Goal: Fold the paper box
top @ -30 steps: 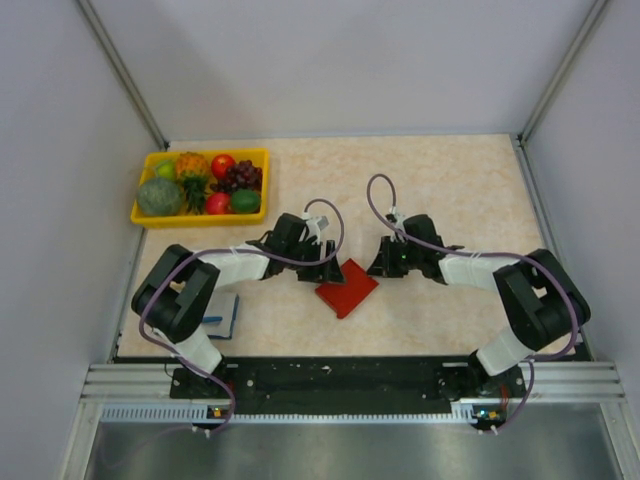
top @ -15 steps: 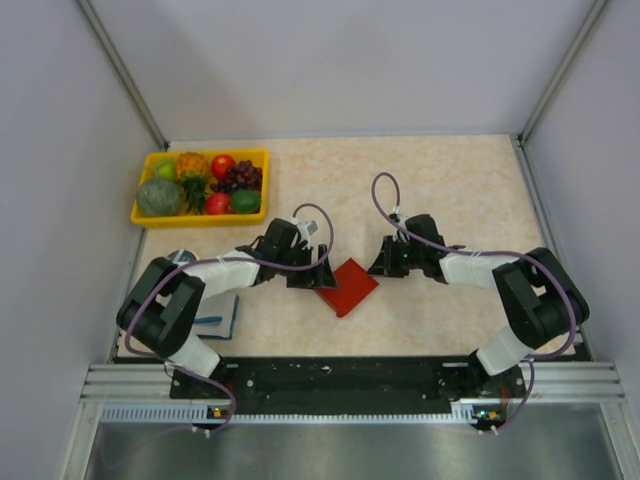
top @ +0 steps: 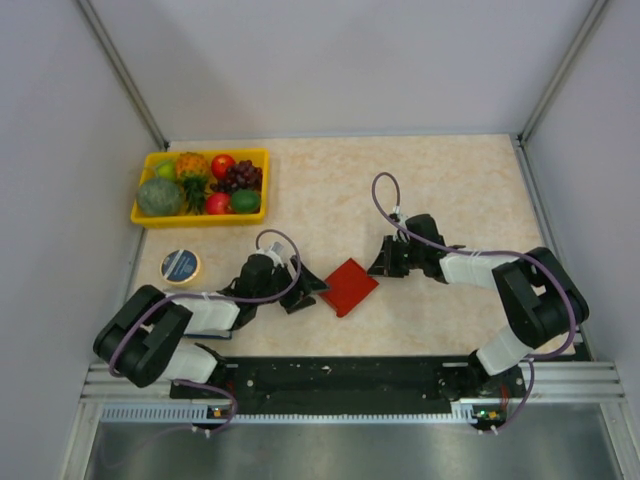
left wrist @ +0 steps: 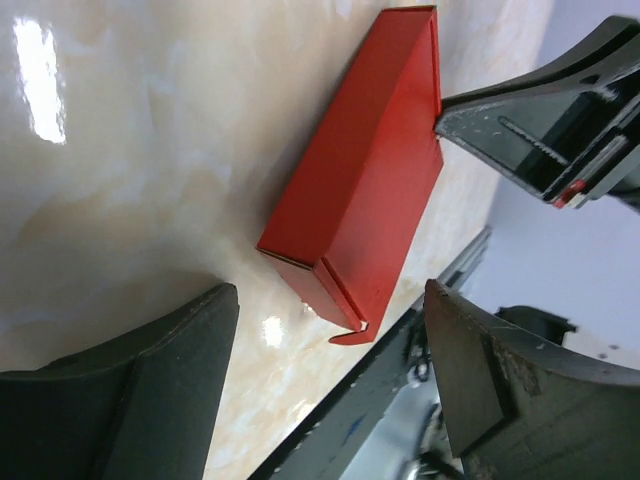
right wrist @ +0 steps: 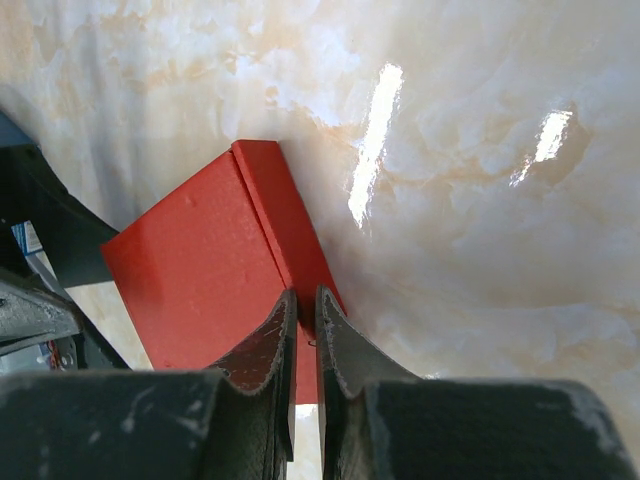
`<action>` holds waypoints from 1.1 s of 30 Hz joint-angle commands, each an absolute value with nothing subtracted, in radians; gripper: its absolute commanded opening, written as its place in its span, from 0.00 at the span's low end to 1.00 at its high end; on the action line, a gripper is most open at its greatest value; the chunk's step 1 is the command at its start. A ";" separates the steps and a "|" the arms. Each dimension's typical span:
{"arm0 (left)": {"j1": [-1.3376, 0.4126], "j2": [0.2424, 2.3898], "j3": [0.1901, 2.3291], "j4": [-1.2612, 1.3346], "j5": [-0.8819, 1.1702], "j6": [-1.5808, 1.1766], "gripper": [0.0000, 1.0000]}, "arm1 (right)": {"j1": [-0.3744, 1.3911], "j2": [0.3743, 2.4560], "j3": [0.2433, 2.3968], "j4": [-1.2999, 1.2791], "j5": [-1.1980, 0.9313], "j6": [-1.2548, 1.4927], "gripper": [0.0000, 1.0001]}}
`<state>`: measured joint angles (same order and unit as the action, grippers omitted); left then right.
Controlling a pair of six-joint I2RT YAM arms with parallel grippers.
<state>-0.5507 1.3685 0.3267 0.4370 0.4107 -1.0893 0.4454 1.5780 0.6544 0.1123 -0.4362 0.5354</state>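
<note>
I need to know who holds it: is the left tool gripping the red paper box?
No, the left tool stands wide open, its jaws apart from the paper box on both sides.

A lab robot cell: grey panel walls enclose a marble-patterned table.

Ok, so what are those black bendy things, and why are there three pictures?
They are two robot arms. One camera looks down from above, and one sits on each wrist. On the table lie a red paper box, a yellow tray of fruit and a small round thing. The left end effector is open beside the box, holding nothing. The right end effector is shut, with its tips at the box's edge. Whether it pinches the box, I cannot tell.
</note>
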 commanded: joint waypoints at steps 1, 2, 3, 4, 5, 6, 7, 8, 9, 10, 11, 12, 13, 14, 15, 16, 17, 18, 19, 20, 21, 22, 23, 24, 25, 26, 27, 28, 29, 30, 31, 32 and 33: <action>-0.597 1.408 0.239 0.745 0.310 -1.348 0.79 | 0.428 1.625 0.601 -0.008 -0.288 0.486 0.05; -0.610 1.416 0.235 0.774 0.295 -1.373 0.76 | 0.426 1.624 0.601 -0.008 -0.288 0.485 0.05; -0.642 1.426 0.232 0.776 0.261 -1.384 0.74 | 0.428 1.624 0.601 -0.008 -0.290 0.485 0.05; -0.658 1.431 0.232 0.775 0.240 -1.393 0.74 | 0.428 1.624 0.601 -0.008 -0.290 0.485 0.05; -0.673 1.439 0.227 0.778 0.218 -1.414 0.73 | 0.428 1.623 0.601 -0.008 -0.290 0.485 0.05; -0.702 1.454 0.221 0.797 0.189 -1.426 0.73 | 0.426 1.623 0.601 -0.006 -0.288 0.485 0.05; -0.713 1.466 0.213 0.825 0.149 -1.436 0.73 | 0.426 1.621 0.601 -0.008 -0.290 0.485 0.05; -0.721 1.482 0.190 0.857 0.134 -1.456 0.71 | 0.428 1.623 0.601 -0.008 -0.288 0.483 0.05; -0.733 1.512 0.180 0.950 0.120 -1.462 0.70 | 0.426 1.623 0.601 -0.008 -0.290 0.485 0.05; -0.741 1.528 0.167 0.991 0.088 -1.463 0.68 | 0.428 1.623 0.601 -0.008 -0.291 0.485 0.05; -0.745 1.543 0.163 1.014 0.074 -1.454 0.67 | 0.426 1.623 0.601 -0.008 -0.293 0.485 0.05; -0.755 1.564 0.164 1.031 0.061 -1.445 0.66 | 0.426 1.621 0.601 -0.008 -0.293 0.486 0.05; -0.758 1.575 0.163 1.055 0.029 -1.434 0.65 | 0.428 1.623 0.601 -0.008 -0.295 0.485 0.05; -0.762 1.583 0.153 1.078 0.012 -1.422 0.64 | 0.426 1.624 0.601 -0.008 -0.298 0.485 0.05; -0.770 1.598 0.149 1.106 0.009 -1.411 0.62 | 0.428 1.621 0.601 -0.008 -0.299 0.483 0.05; -0.775 1.608 0.147 1.152 -0.026 -1.405 0.61 | 0.426 1.623 0.600 -0.008 -0.299 0.485 0.05; -0.776 1.612 0.147 1.161 -0.041 -1.402 0.60 | 0.428 1.621 0.600 -0.008 -0.302 0.486 0.05; -0.779 1.623 0.147 1.175 -0.046 -1.407 0.59 | 0.426 1.621 0.600 -0.008 -0.305 0.489 0.05; -0.782 1.629 0.146 1.192 -0.048 -1.410 0.55 | 0.426 1.620 0.598 -0.008 -0.307 0.491 0.05; -0.781 1.635 0.137 1.240 -0.057 -1.422 0.53 | 0.426 1.621 0.598 0.017 -0.313 0.492 0.06; -0.785 1.649 0.127 1.271 -0.061 -1.431 0.50 | 0.426 1.617 0.600 0.014 -0.314 0.492 0.06; -0.785 1.655 0.118 1.307 -0.069 -1.436 0.44 | 0.428 1.614 0.601 0.012 -0.313 0.491 0.06; -0.785 1.661 0.098 1.368 -0.069 -1.446 0.39 | 0.428 1.611 0.601 0.012 -0.324 0.491 0.08; -0.785 1.661 0.092 1.379 -0.066 -1.459 0.36 | 0.429 1.592 0.601 0.009 -0.328 0.486 0.09; -0.785 1.660 0.087 1.387 -0.060 -1.471 0.33 | 0.437 1.582 0.606 0.003 -0.330 0.477 0.11; -0.785 1.651 0.084 1.388 -0.049 -1.501 0.28 | 0.446 1.568 0.624 -0.018 -0.313 0.466 0.19; -0.782 1.644 0.084 1.384 -0.017 -1.515 0.27 | 0.460 1.551 0.638 -0.067 -0.302 0.453 0.23; -0.781 1.635 0.084 1.373 -0.005 -1.528 0.26 | 0.478 1.505 0.653 -0.096 -0.290 0.421 0.26; -0.778 1.608 0.090 1.353 0.039 -1.558 0.25 | 0.489 1.476 0.687 -0.127 -0.270 0.404 0.34; -0.770 1.591 0.092 1.295 0.063 -1.572 0.25 | 0.498 1.442 0.707 -0.193 -0.253 0.385 0.38; -0.764 1.573 0.091 1.269 0.111 -1.588 0.24 | 0.526 1.361 0.728 -0.227 -0.230 0.338 0.41; -0.756 1.525 0.081 1.240 0.136 -1.613 0.24 | 0.541 1.324 0.771 -0.259 -0.174 0.310 0.51; -0.733 1.499 0.074 1.191 0.162 -1.630 0.20 | 0.558 1.277 0.791 -0.308 -0.157 0.231 0.55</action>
<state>-0.7727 1.6176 0.0959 1.2049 0.0429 -1.5322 0.4950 1.4609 0.6712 -0.0925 -0.3126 0.4381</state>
